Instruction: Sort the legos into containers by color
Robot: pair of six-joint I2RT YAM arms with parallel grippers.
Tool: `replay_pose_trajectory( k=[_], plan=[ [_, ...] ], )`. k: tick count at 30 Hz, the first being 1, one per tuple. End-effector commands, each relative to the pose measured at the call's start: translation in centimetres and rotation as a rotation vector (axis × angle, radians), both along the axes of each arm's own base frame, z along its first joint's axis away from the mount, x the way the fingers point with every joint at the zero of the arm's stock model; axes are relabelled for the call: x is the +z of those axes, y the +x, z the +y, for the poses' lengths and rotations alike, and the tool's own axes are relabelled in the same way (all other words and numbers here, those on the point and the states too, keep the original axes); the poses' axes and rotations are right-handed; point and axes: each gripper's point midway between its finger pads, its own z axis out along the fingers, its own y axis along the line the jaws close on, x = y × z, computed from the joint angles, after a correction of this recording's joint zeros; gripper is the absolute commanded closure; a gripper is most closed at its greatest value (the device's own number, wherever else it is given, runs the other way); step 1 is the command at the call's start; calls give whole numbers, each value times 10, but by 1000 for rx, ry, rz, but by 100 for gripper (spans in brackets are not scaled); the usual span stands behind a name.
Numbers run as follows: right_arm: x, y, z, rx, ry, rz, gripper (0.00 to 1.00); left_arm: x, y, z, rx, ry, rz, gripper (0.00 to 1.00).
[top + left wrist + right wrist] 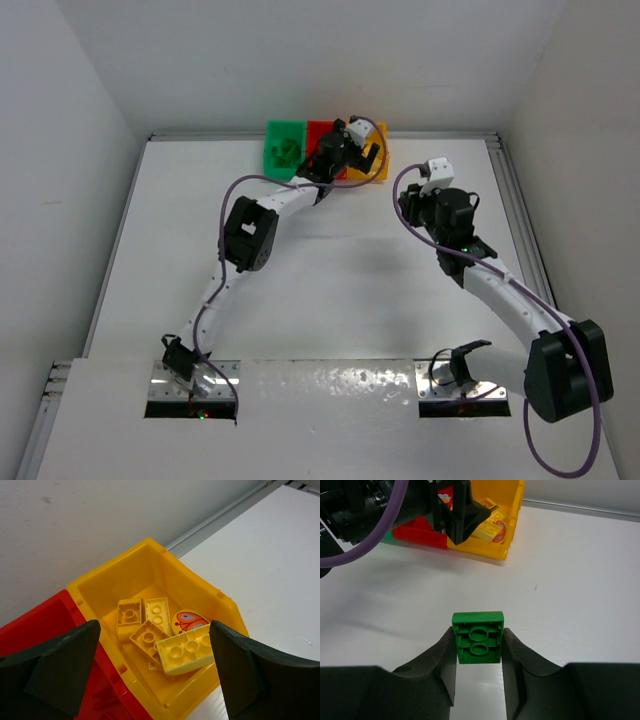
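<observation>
Green brick (478,637), pinched in the right hand (478,641), should clear the left hand (154,652) (spread wide, empty) reaching the far green bin (286,125).

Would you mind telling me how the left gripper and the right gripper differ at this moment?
The left gripper is open and empty; the right gripper is shut on a green lego. The left gripper hangs over the yellow bin, which holds yellow legos, while the right gripper is over the white table, short of that bin. Both have two dark fingers.
</observation>
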Motion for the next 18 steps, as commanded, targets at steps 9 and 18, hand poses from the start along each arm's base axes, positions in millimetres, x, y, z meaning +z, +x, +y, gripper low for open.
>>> replay_pose_trajectory(
  k=[9, 18],
  plan=[
    [54, 52, 35, 91, 66, -50, 100, 176, 6, 61, 212, -95, -135, 11],
    [80, 143, 151, 283, 146, -58, 100, 180, -18, 300, 583, 6, 170, 11]
  ],
)
